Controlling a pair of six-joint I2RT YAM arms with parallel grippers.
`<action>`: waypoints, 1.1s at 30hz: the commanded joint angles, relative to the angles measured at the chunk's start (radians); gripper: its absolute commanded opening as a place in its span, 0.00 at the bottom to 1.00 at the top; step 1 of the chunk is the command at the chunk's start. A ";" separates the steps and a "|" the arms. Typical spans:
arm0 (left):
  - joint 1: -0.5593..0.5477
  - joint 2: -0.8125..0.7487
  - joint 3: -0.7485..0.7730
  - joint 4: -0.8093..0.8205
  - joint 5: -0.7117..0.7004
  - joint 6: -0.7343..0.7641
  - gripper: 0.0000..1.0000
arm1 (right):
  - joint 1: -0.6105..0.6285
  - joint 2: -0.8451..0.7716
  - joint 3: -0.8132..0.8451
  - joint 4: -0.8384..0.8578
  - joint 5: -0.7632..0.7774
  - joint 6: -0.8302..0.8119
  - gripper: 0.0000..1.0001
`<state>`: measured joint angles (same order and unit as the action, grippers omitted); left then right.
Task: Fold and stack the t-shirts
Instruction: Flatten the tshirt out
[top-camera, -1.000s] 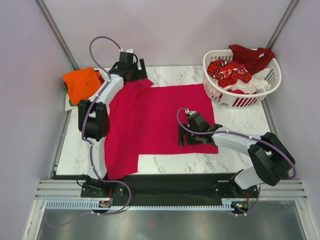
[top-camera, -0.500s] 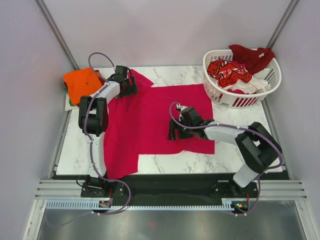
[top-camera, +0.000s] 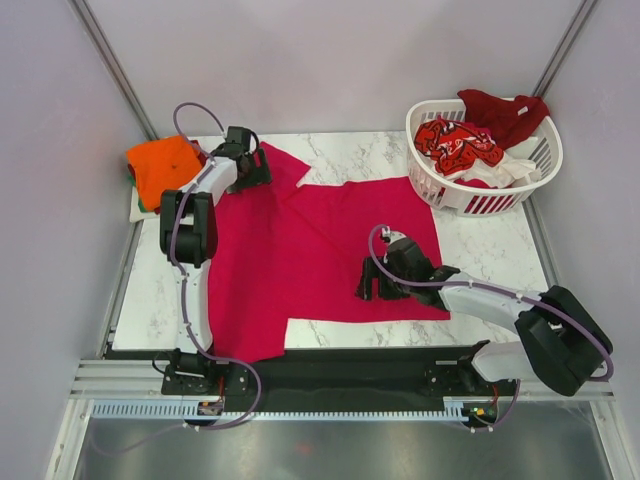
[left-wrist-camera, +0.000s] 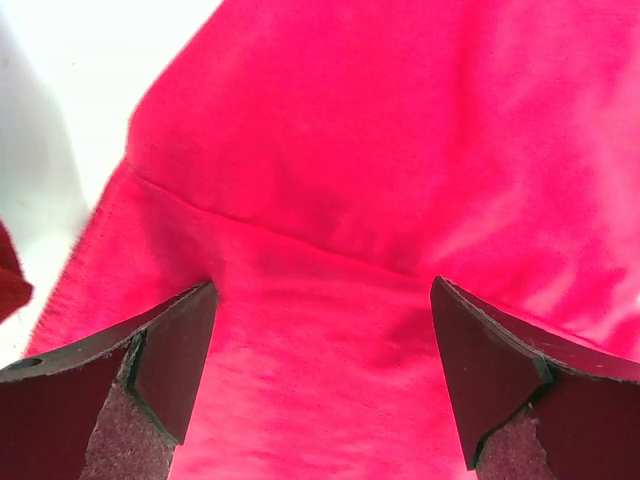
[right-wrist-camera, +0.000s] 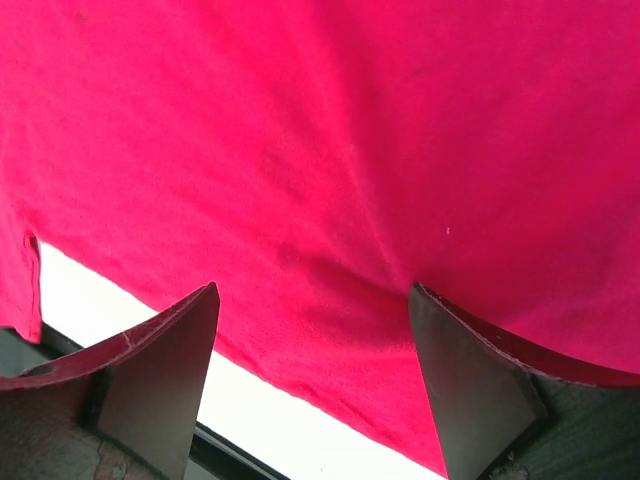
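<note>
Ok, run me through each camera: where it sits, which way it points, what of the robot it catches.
Top external: above and behind the bases, looking down at the table; both arms show whole, over the magenta t-shirt.
Left wrist: on the left arm, aimed down at a seam in that shirt; only the left fingers show, spread open.
Right wrist: on the right arm, aimed down at the shirt's hem and a strip of table; only the right fingers show, open.
Shared: all three see the same magenta t-shirt.
</note>
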<state>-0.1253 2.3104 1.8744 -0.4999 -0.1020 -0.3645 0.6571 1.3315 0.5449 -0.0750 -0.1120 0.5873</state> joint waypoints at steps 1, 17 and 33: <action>0.010 0.024 0.055 -0.061 -0.015 -0.039 0.96 | -0.004 0.015 -0.054 -0.206 0.086 0.061 0.86; 0.021 -0.129 0.086 -0.190 -0.122 -0.096 0.99 | -0.001 -0.071 0.142 -0.318 0.035 -0.035 0.91; -0.115 -0.643 -0.489 -0.125 0.024 -0.117 0.96 | -0.188 0.311 0.624 -0.399 0.196 -0.135 0.92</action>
<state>-0.2157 1.6596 1.5047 -0.6479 -0.1696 -0.4408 0.5381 1.5532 1.1091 -0.4282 0.0402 0.4793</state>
